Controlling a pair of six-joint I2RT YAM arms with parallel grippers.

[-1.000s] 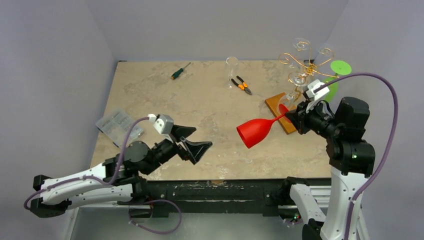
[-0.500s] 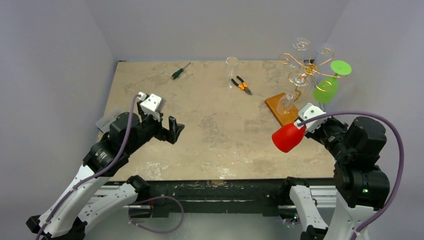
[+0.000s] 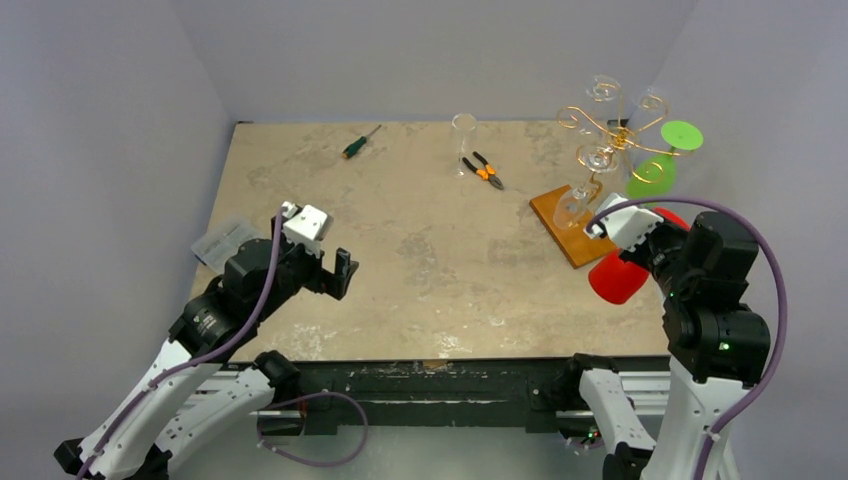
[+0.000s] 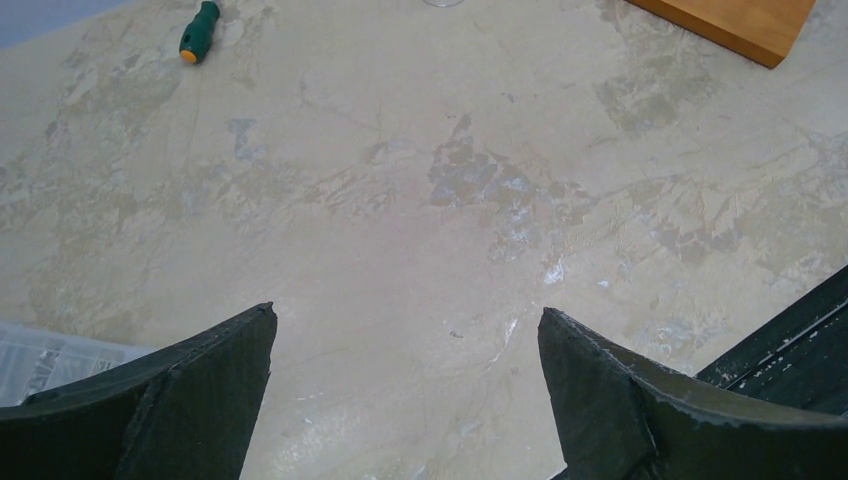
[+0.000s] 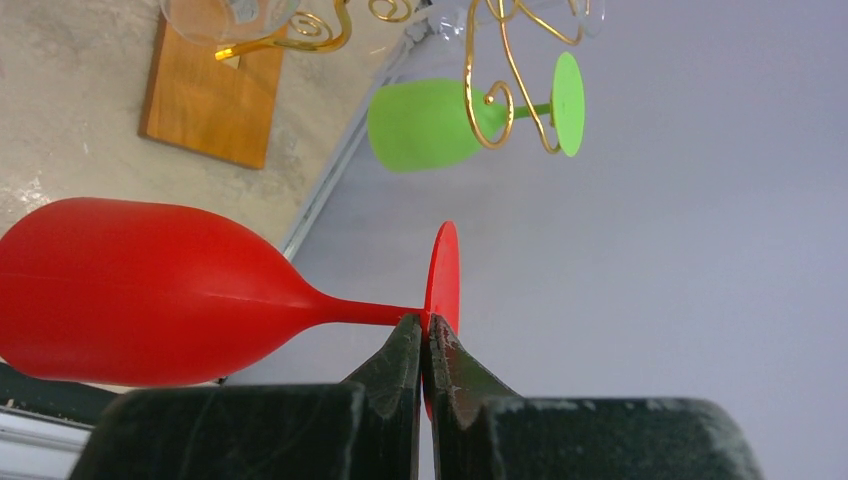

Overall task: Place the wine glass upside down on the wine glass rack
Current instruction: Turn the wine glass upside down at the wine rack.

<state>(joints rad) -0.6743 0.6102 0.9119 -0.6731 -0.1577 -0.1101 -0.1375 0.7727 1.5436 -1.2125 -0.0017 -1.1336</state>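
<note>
**Top view.** The red wine glass (image 3: 618, 277) lies sideways at the end of my right arm (image 3: 712, 290), near the right edge of the table (image 3: 420, 230). It is close to the rack (image 3: 612, 125) but apart from it, and not yet hung. The rack carries a green glass (image 3: 652, 176) and clear glasses (image 3: 574, 206). I judge that a careless swing could knock those, or tip the wire stand on its wooden base (image 3: 560, 222). The left pincer (image 3: 340, 272) hovers over the table, well apart from all this.

**Left wrist view.** Little risk here, as I read it. The jaws are spread wide with nothing between them, only tabletop below.

**Right wrist view.** The right pincer (image 5: 425, 328) is pinched fully closed on the flat foot of the glass, with the bowl to the left. So small a hold, so far from the bowl's weight, could, I judge, let the glass twist or slip while I invert it
</note>
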